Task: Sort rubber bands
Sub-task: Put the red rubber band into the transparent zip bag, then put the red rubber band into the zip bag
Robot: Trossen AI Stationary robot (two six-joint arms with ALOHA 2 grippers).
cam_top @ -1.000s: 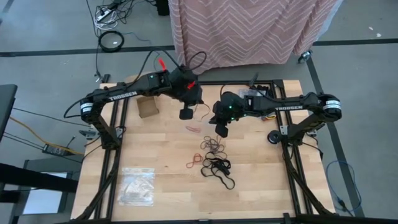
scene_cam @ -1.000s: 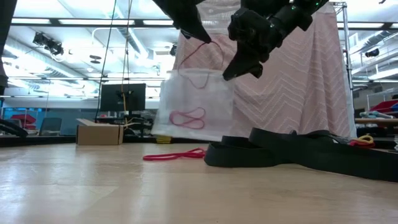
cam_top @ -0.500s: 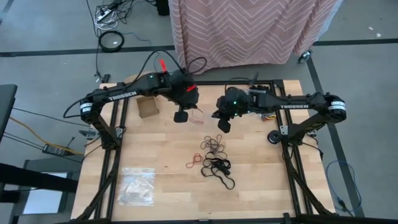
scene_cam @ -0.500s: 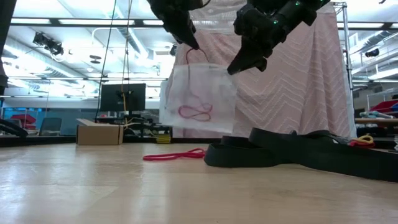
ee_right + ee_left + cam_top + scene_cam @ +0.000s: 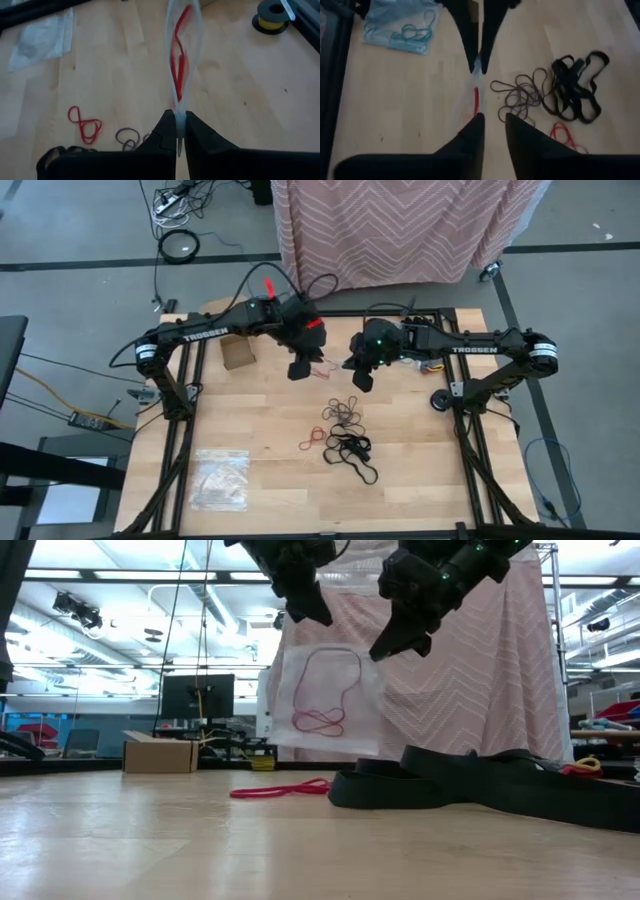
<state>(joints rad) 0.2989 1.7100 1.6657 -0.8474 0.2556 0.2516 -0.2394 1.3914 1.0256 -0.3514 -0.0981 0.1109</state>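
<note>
A clear plastic bag [image 5: 300, 690] hangs above the table's far middle with red rubber bands [image 5: 320, 720] inside it. My right gripper [image 5: 385, 648] is shut on its upper right corner. My left gripper [image 5: 318, 615] stands open just above the bag's upper left corner, with nothing between its fingers [image 5: 492, 116]. Loose tan-brown bands [image 5: 345, 415], black bands [image 5: 352, 452] and red bands [image 5: 312, 440] lie on the wooden table nearer the front. My right gripper pinches the bag's top edge [image 5: 177, 107] between its two shut fingers, at the upper right corner. The fingers slant down from the table's right. The bag hangs below them, clear of the table, its mouth [image 5: 182, 30] slightly parted around the red bands.
A second clear bag [image 5: 220, 478] holding blue-teal bands lies flat at the near left. A small cardboard box [image 5: 238, 352] stands at the far left. A yellow spool [image 5: 272, 15] sits by the right frame. One red band [image 5: 280, 788] lies on the table beside the other loose bands.
My left gripper, which held a red band dangling into the bag, has rolled, opened and let go. The band has dropped into the bag and now lies inside it as a wide loop. The bag stays hanging from my right gripper.
</note>
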